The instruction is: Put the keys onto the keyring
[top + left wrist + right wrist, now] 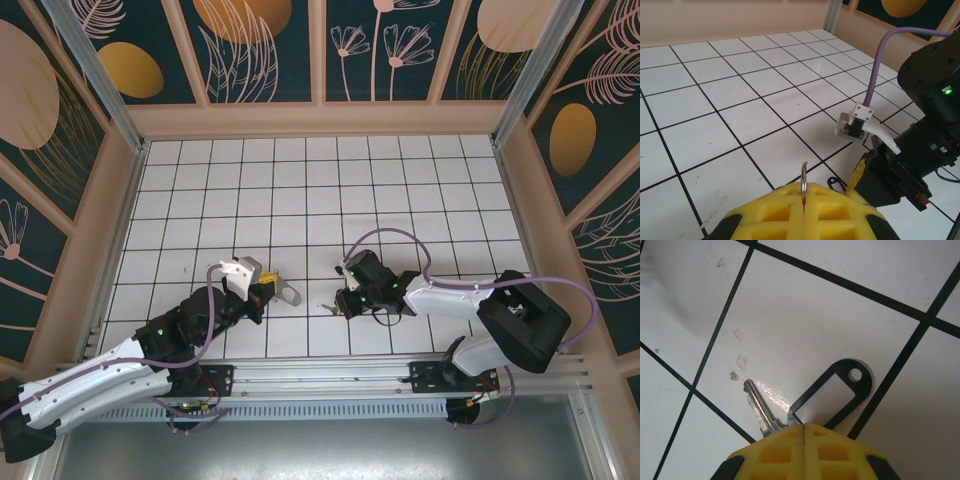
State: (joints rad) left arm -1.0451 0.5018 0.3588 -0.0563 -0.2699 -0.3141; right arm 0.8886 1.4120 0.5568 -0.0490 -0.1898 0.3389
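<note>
My left gripper (268, 289) is shut on the keyring (290, 296), a greyish oval loop sticking out to the right of its yellow fingers. In the left wrist view the left gripper (803, 197) pinches a thin metal ring (803, 175) of the keyring, seen edge-on. A short way to the right, my right gripper (344, 300) is low over the tiled floor. In the right wrist view the right gripper (804, 429) is shut on a key (758, 406) where its head meets a black-framed tag (832, 395). The key's silver blade lies flat on the tile.
White tiles with black grout lines cover the floor (300, 200), and patterned walls close it in on three sides. The right arm's wrist and white camera mount (855, 125) are just beyond my left fingers. A purple cable (390, 235) arcs over the right arm.
</note>
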